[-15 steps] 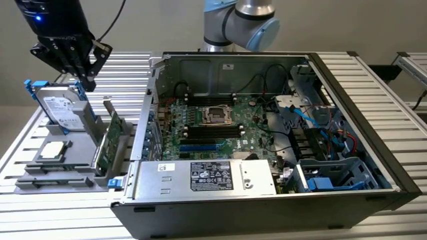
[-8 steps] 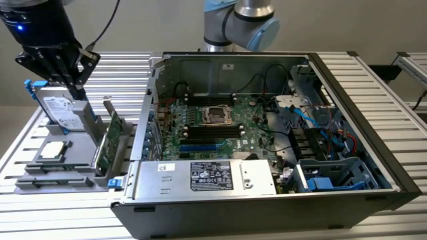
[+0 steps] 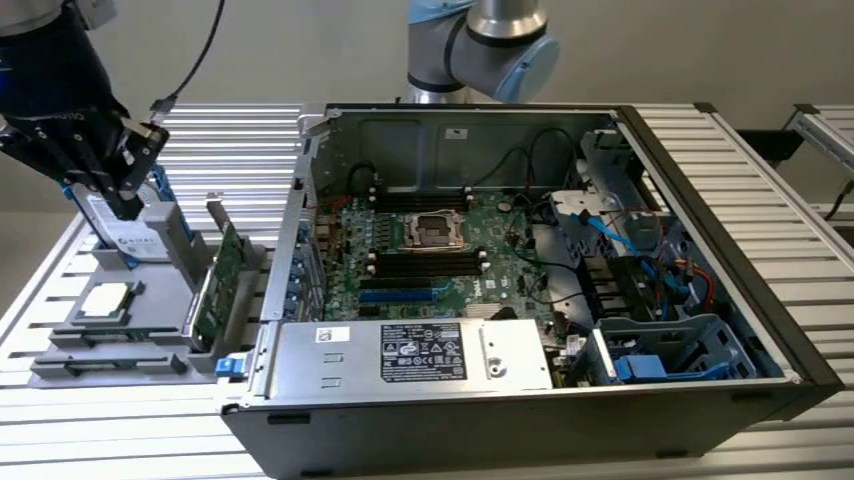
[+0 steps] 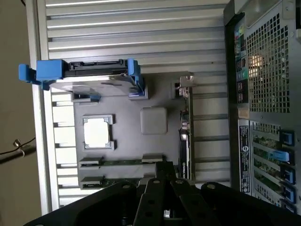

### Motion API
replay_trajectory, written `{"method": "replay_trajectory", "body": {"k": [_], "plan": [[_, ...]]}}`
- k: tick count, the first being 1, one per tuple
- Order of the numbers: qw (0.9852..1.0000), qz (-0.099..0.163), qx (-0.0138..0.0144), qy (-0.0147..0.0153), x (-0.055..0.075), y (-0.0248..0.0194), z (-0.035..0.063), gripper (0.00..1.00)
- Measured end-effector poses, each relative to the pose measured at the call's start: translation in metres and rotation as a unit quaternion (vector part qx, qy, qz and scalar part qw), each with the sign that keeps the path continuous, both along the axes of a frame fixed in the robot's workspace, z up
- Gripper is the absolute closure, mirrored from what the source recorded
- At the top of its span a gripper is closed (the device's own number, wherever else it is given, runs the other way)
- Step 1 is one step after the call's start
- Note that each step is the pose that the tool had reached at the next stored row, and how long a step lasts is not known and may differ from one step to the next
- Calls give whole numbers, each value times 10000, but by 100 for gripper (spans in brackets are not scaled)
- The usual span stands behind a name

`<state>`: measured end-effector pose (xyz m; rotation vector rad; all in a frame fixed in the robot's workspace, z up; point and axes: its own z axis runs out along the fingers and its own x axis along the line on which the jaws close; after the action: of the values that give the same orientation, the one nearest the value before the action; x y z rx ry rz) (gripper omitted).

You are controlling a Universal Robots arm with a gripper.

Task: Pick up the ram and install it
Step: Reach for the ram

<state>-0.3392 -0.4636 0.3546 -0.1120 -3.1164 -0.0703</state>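
- Grey tray (image 4: 120, 102) held a blue-framed drive (image 4: 89, 75), a silver chip (image 4: 98, 132), an upright green card (image 3: 214, 288) and the ram (image 4: 122, 162), lying in its slot.
- Power supply label (image 3: 420, 352) was too small to read.
- Gripper (image 3: 127, 205) fingers were clenched on nothing, above the tray.

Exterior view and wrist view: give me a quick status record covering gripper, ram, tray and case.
gripper: shut, holding nothing, above the tray
ram: lying in its tray slot, not gripped
tray: beside the case, on the exterior view's left
case: open, motherboard exposed
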Motion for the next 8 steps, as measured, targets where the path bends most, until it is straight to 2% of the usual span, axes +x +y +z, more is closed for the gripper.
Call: {"method": "replay_trajectory", "body": {"k": [8], "plan": [[10000,0,0,0,-222,-210,-60,89]]}}
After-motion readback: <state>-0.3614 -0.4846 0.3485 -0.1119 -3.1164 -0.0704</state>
